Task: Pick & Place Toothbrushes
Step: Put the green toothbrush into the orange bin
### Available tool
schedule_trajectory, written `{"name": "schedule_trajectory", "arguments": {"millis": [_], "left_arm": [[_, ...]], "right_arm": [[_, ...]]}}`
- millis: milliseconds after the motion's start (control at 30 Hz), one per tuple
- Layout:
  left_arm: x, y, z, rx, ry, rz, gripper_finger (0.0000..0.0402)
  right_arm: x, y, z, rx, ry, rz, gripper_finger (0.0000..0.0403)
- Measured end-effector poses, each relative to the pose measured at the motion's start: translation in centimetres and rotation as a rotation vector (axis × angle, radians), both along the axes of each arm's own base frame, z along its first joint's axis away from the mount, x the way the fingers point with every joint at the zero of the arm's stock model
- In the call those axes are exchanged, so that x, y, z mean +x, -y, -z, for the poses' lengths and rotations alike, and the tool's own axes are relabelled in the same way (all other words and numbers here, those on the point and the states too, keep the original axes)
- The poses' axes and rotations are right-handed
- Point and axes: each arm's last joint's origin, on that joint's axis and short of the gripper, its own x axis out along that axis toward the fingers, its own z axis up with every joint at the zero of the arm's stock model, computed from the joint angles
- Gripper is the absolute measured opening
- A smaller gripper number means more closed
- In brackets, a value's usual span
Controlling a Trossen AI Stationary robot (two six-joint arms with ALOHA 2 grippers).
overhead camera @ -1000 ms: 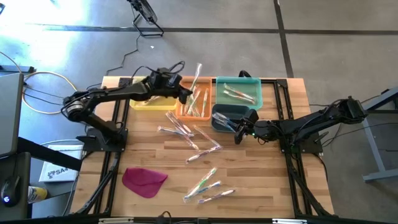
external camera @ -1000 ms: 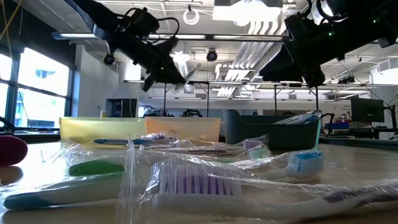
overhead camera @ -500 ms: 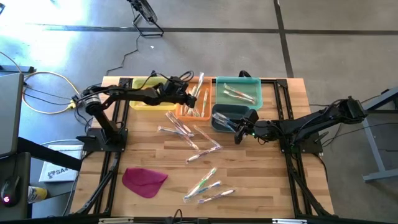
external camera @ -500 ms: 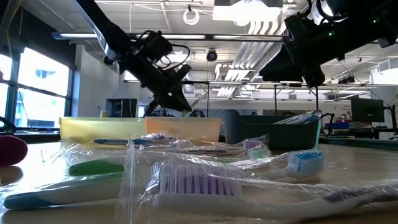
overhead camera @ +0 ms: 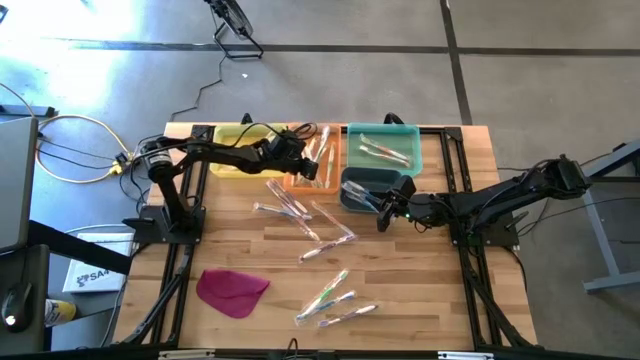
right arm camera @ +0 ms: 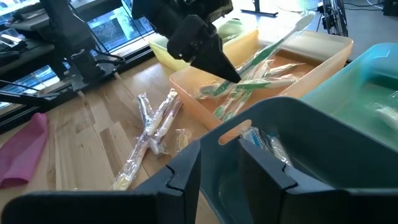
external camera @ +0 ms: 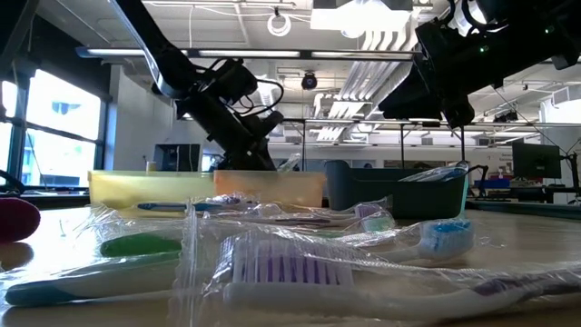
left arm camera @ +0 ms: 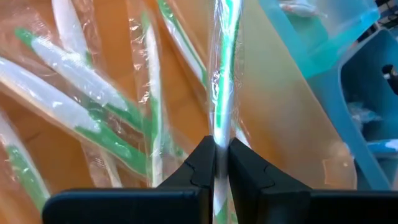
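Observation:
My left gripper [overhead camera: 305,160] is low over the orange bin [overhead camera: 318,178] and shut on a green-and-white toothbrush [right arm camera: 273,43] in a clear wrapper. Several wrapped green toothbrushes [left arm camera: 93,118] lie in that bin. My right gripper [right arm camera: 219,163] hovers open at the near rim of the dark blue bin [overhead camera: 362,190], which holds a wrapped toothbrush [right arm camera: 264,142]. More toothbrushes lie loose on the table, some at mid-table [overhead camera: 300,215] and some near the front [overhead camera: 335,297]. My left gripper pinches the toothbrush's handle [left arm camera: 216,134] between its two fingers, which lie across it and slant down from the table's left. The toothbrush runs on past the fingertips and tilts upward over the orange bin, its head end [right arm camera: 303,20] highest.
A yellow bin [overhead camera: 232,152] stands left of the orange one, and a teal bin [overhead camera: 385,130] with toothbrushes stands at the back right. A magenta cloth [overhead camera: 232,290] lies near the front left. Bare wood shows at the front right.
My left gripper has come down toward the orange bin and a little toward the table's near edge, still shut on the toothbrush. It has rolled somewhat, and the toothbrush now sits lower and stands steeper over the bin.

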Motion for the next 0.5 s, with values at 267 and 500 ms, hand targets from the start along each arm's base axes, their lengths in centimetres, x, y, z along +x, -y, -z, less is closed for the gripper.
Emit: {"name": "schedule_trajectory", "arguments": {"millis": [267,500], "left_arm": [[0.00,-0.04,-0.02,0.017,-0.003,0.010,0.0029],[0.12,0.21,-0.02,0.042,-0.013,0.034,0.0074]], "right_arm": [[0.00,0.00,0.00,0.001,0.000,0.000,0.0097],[0.00,0.00,0.01,0.000,0.000,0.001,0.0097]]}}
